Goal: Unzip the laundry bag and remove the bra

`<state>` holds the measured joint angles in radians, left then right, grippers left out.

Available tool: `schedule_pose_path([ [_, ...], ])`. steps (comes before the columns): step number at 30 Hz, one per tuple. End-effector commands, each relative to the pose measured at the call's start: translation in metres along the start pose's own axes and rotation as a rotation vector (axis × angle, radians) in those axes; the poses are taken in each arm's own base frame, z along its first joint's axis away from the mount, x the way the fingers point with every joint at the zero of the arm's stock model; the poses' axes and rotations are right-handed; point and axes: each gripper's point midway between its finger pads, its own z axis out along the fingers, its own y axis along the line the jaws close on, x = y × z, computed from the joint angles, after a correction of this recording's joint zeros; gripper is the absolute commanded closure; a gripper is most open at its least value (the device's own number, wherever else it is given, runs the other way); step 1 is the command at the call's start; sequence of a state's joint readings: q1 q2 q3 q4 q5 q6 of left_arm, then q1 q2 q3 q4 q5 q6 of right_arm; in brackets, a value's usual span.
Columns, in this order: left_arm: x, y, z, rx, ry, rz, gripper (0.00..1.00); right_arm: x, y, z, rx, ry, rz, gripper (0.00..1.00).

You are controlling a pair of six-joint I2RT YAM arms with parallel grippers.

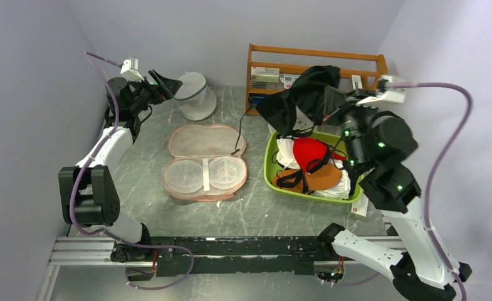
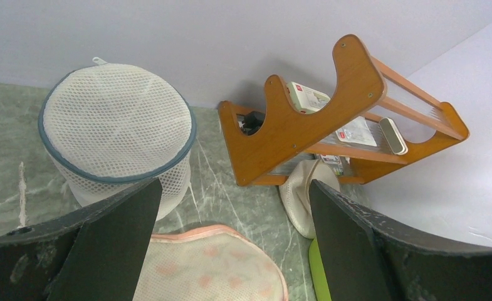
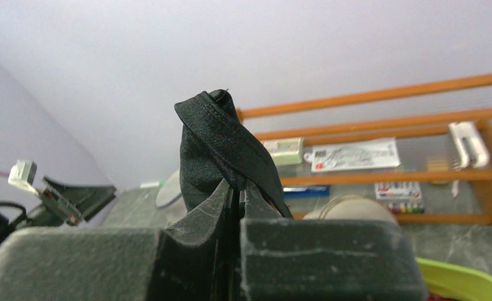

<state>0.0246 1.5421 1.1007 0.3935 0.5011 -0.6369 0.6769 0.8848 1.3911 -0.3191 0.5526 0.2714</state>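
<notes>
The peach laundry bag (image 1: pixel 205 162) lies unzipped and folded open in the middle of the table, its white mesh two-cup inside facing up and empty. Its far lobe shows in the left wrist view (image 2: pixel 215 266). My right gripper (image 1: pixel 338 108) is shut on the black bra (image 1: pixel 306 94) and holds it in the air above the green basket's far side. A thin black strap hangs from the bra down to the bag's far right edge. The pinched fabric shows in the right wrist view (image 3: pixel 221 147). My left gripper (image 1: pixel 163 84) is open and empty, raised at the far left beside the white mesh bag.
A white cylindrical mesh bag (image 1: pixel 194 95) stands at the back left. A wooden rack (image 1: pixel 315 69) with small boxes stands at the back. The green basket (image 1: pixel 269 164) at the right holds a red bra (image 1: pixel 310 153), an orange-brown bra (image 1: pixel 321 179) and white laundry.
</notes>
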Motion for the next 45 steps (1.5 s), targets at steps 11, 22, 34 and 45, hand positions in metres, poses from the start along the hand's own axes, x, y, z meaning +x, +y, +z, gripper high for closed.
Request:
schedule_pose_path([
  [11, -0.017, -0.014, 0.003, 0.040, -0.014, -0.001, 0.00, -0.109, -0.051, -0.058, 0.151, -0.258, -0.035, 1.00],
  [22, -0.018, -0.016, 0.002, 0.047, -0.026, 0.005, 0.00, -0.119, -0.073, -0.079, 0.211, -0.293, -0.030, 1.00],
  [34, -0.014, -0.013, 0.005, 0.043, -0.010, -0.017, 0.00, -0.094, -0.077, -0.076, 0.227, -0.245, -0.032, 1.00],
  [45, -0.011, -0.008, 0.006, 0.027, -0.003, -0.020, 0.00, 0.012, -0.043, -0.019, 0.152, -0.035, -0.059, 1.00],
])
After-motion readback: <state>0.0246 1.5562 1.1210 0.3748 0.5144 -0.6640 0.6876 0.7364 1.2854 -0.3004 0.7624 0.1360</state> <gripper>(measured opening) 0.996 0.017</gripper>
